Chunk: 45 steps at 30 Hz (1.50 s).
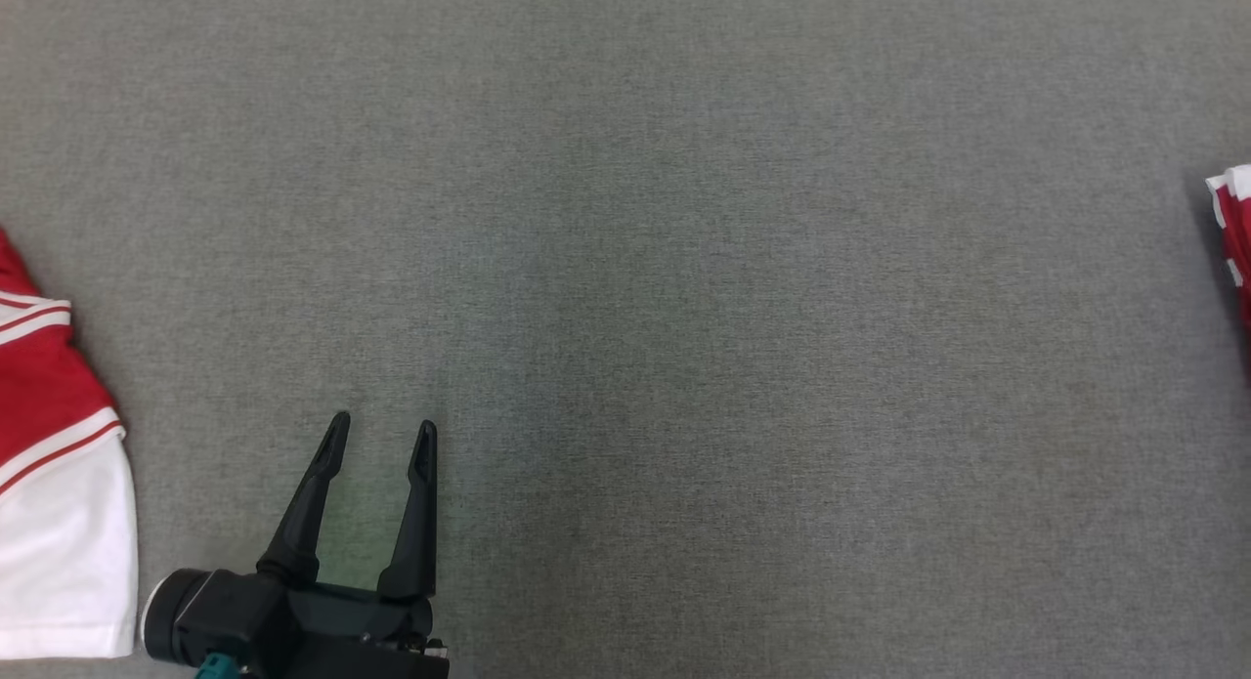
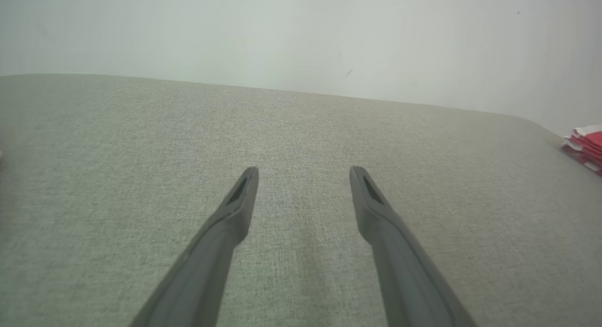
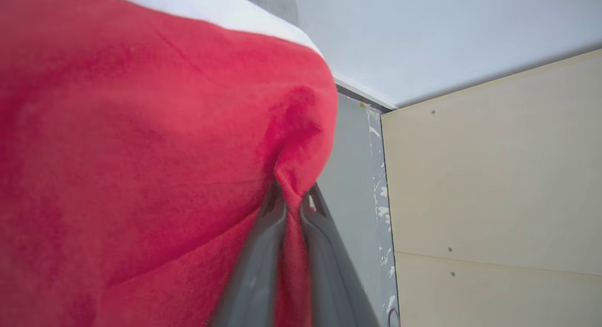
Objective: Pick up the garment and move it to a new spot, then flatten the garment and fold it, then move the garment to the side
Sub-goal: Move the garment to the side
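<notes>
Since the right gripper (image 3: 294,198) pinches just a narrow fold of the red garment (image 3: 141,153), how far from the grey table (image 1: 684,269) I cannot tell, the cloth may slip loose mid-carry; the left gripper (image 1: 383,437) gapes empty above that table.
</notes>
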Available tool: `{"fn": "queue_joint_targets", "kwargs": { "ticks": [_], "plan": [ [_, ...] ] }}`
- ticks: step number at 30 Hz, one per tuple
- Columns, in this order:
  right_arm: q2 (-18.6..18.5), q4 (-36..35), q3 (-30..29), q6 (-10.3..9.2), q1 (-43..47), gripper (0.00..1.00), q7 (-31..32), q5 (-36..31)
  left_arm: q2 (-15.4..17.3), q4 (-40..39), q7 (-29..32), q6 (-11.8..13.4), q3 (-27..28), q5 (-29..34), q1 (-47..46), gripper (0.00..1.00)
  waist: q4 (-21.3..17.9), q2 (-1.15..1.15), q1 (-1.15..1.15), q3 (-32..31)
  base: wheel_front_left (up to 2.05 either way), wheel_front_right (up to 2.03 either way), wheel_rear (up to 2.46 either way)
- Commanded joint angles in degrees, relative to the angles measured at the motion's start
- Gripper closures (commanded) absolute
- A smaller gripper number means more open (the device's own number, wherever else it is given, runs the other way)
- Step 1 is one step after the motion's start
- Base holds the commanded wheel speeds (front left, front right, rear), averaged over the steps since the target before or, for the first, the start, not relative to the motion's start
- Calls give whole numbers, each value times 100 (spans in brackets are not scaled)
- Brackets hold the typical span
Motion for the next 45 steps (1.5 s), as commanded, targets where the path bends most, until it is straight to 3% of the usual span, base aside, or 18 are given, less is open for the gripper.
{"fn": "queue_joint_targets", "kwargs": {
  "ticks": [1,6,7,8,9,10,21,29,35,45],
  "plan": [
    [-6,-32,-41,-15,95,100,-158,-59,44,-16,-24,9,-3,-10,-75,0,-67,-1,-1,-2,0,0,0],
    [71,-32,-134,-15,84,98,-449,-225,89,4,-23,9,-50,-6,-51,0,-140,-1,-1,-10,0,0,0],
    [102,-41,-159,-15,82,91,-526,-256,100,6,-23,9,-53,-7,-52,0,-150,-1,-1,-14,0,0,0],
    [126,-47,-189,-15,85,55,-595,-286,106,8,-24,9,-60,-8,-52,0,-158,-1,-1,-16,0,0,0],
    [179,-22,-238,-15,107,5,-633,-279,114,9,-23,9,-60,-10,-48,0,-165,-1,-1,-20,0,0,0],
    [204,-42,-287,-15,113,0,-715,-325,121,7,-23,9,-57,-12,-42,0,-173,-1,-1,-21,0,0,0],
    [825,-941,-740,-15,306,0,-1605,-570,50,3,-24,9,-16,-41,-35,0,-52,-1,-1,-203,0,0,0],
    [1877,-1885,-896,-14,981,0,-2212,654,-185,-155,-24,9,372,-22,125,0,146,-1,-1,-765,0,0,0],
    [2648,-2618,-675,-14,1946,0,-2632,1201,-325,65,-24,24,629,-71,307,0,314,-1,-1,-1384,0,0,0],
    [3374,-3002,52,-14,3116,0,-3022,1834,-347,319,-24,31,750,150,724,0,330,-1,-1,-2048,0,0,0]
  ]
}}
